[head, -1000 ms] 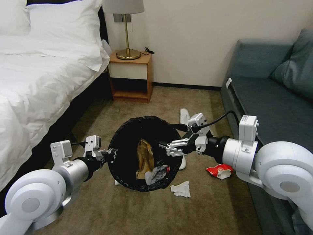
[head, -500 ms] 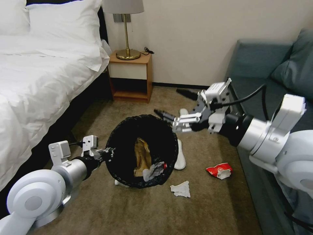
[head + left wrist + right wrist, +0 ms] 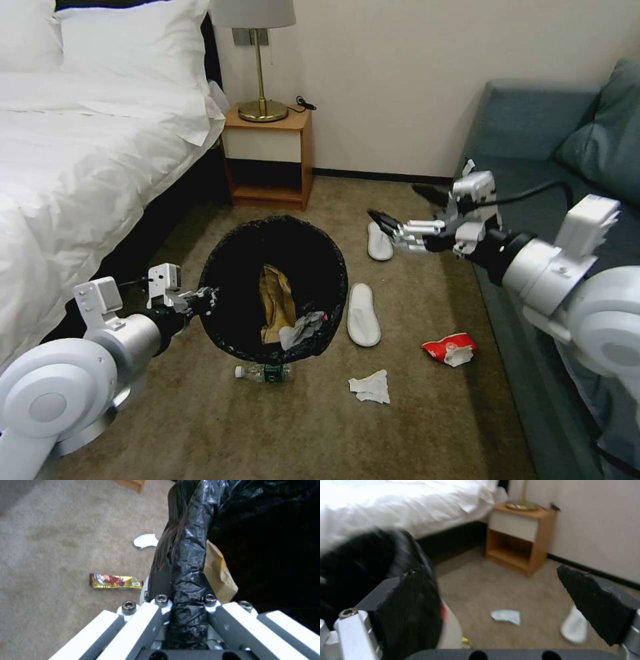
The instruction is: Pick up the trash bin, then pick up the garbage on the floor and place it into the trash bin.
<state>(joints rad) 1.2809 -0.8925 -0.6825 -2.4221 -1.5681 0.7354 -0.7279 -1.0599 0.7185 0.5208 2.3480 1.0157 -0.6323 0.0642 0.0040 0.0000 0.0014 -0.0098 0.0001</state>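
I see the bin (image 3: 273,287) lifted off the carpet and tilted toward me, its crinkled glossy black bag folded over the rim. Inside lie a brown paper bag (image 3: 275,307) and a crumpled tissue (image 3: 300,330) with a bit of red beside it. My left hand (image 3: 200,301) is clamped narrow on the bin's rim at its left side; the left wrist view shows the black plastic pinched between the fingers (image 3: 156,610). My right hand (image 3: 408,215) hangs spread wide in the air, above the carpet between the bin and the sofa. On the floor: two white slippers (image 3: 363,315), one just right of the bin, one farther back; a red wrapper (image 3: 448,348); a white tissue (image 3: 370,387); a green-labelled bottle (image 3: 262,372) just below the bin; a gold and red wrapper (image 3: 115,580). I can't read any writing.
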